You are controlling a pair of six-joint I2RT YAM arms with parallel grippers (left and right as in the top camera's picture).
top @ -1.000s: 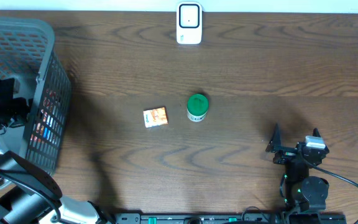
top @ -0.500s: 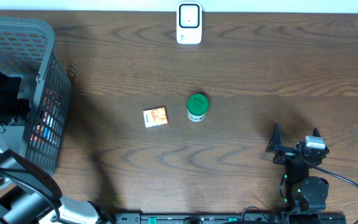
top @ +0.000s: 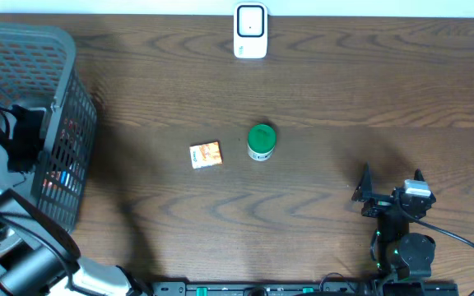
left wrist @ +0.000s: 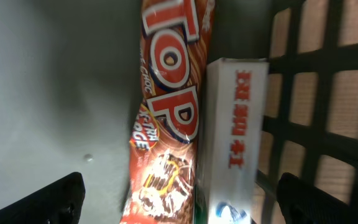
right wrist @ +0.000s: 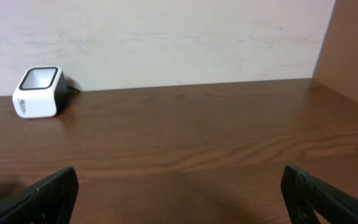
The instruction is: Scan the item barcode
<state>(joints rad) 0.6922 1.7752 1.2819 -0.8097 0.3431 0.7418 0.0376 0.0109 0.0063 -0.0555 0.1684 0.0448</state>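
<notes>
My left gripper reaches into the grey mesh basket and stands open. Its two dark fingertips straddle a red snack packet and a white box with red characters, which lie side by side against the basket's mesh wall. Neither item is gripped. In the overhead view the left gripper is partly hidden by the basket. The white barcode scanner stands at the table's far edge, also visible as the scanner. My right gripper rests open at the front right, holding nothing.
A small orange box and a green-lidded jar sit near the middle of the brown wooden table. The basket fills the left edge. A pale wall runs behind the scanner.
In the overhead view the left arm has shifted to the right inside the basket, toward its mesh wall. The right arm and the table items have not moved.
</notes>
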